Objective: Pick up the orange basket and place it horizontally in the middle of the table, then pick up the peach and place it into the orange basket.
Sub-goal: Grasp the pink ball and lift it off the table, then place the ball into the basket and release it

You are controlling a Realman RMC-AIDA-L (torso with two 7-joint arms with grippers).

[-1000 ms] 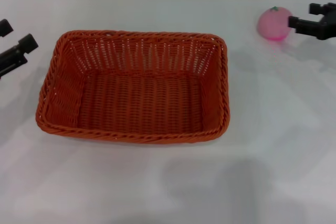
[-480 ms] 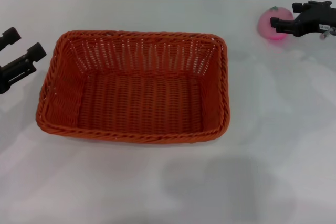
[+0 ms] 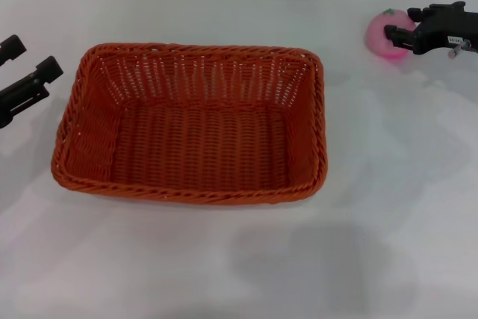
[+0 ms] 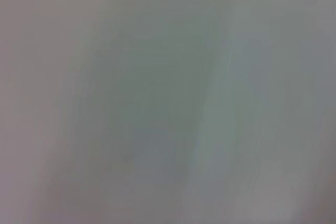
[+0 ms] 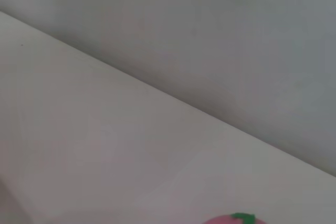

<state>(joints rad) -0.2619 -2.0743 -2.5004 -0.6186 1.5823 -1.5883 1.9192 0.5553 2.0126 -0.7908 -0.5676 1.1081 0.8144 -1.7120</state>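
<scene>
Orange basket (image 3: 190,125) sits placed; peach step now. My right hand (image 3: 407,26) is open around the peach (image 3: 385,33). Next: close, lift, carry into basket. Left hand (image 3: 30,69) open beside basket.

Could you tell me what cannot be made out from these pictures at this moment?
- The peach: the head view has its right side covered by the right gripper, so contact is unclear; the right wrist view cuts it off at the edge.
- The left gripper: cut off by the head view's edge; the left wrist view shows only blur.
- The orange basket: its near wall's outer face is hidden behind its own rim.
</scene>
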